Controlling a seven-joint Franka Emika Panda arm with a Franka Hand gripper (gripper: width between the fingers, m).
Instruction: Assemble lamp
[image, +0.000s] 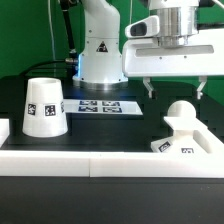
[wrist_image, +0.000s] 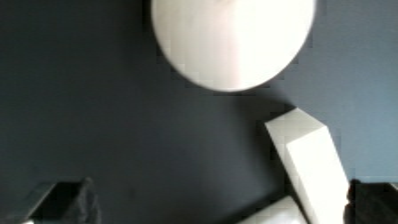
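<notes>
The white cup-like shade (image: 45, 107) stands mouth down at the exterior view's left. The ball bulb (image: 182, 114) stands at the right, right by the low blocky base (image: 184, 145), which shows tags on its front. I cannot tell whether the bulb sits on the base or just behind it. My gripper (image: 172, 90) hangs open and empty a little above the bulb. In the wrist view the bulb (wrist_image: 231, 40) is a white oval ahead of the gripper (wrist_image: 217, 205). A white slab, likely the end of the right-hand rail, lies near one dark fingertip (wrist_image: 374, 200).
The marker board (image: 98, 104) lies flat at the back middle, in front of the robot's pedestal (image: 98, 55). Long white rails (image: 110, 165) edge the black table along the front and right. Black tabletop lies between the shade and the base.
</notes>
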